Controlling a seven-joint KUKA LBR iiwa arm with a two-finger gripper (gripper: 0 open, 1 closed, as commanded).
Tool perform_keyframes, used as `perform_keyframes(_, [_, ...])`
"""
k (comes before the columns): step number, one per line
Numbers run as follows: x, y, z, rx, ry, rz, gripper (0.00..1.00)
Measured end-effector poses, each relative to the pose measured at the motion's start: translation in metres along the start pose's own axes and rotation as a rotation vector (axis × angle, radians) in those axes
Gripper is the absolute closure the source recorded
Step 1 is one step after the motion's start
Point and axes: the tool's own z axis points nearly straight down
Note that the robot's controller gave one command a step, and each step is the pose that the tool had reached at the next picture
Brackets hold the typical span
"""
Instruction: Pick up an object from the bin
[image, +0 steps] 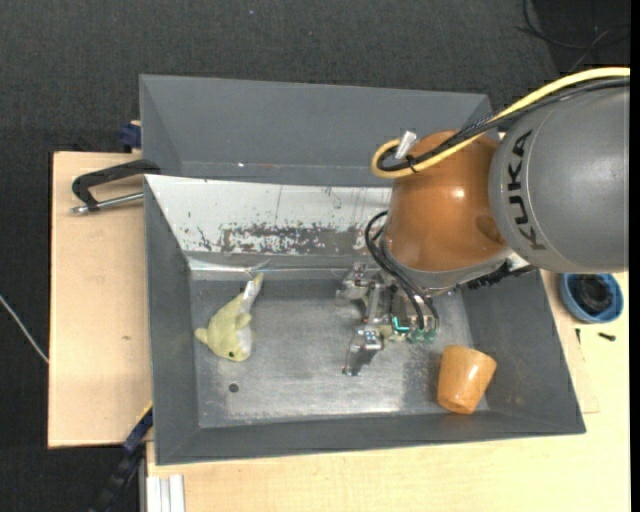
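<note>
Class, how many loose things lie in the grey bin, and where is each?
2. A pale yellow toy lies at the left of the bin; an orange cup lies at its lower right. The arm may hide others.

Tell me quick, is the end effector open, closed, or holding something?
End effector: cannot be told; it is over the bin floor, between the yellow toy and the orange cup.

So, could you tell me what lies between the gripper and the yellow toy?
Nothing; in the camera view the bin floor between gripper and yellow toy is bare.
</note>
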Motion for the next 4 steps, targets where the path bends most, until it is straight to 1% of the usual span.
perform_keyframes(1, [-0.053, -0.106, 0.065, 0.004, -0.012, -0.049, 0.00])
perform_keyframes(2, [-0.052, -0.092, 0.092, -0.001, -0.006, 0.156, 0.00])
perform_keyframes(3, [-0.053, -0.093, 0.091, -0.001, -0.008, 0.156, 1.00])
perform_keyframes(4, [-0.044, -0.051, -0.054, 0.000, -0.020, -0.073, 1.00])
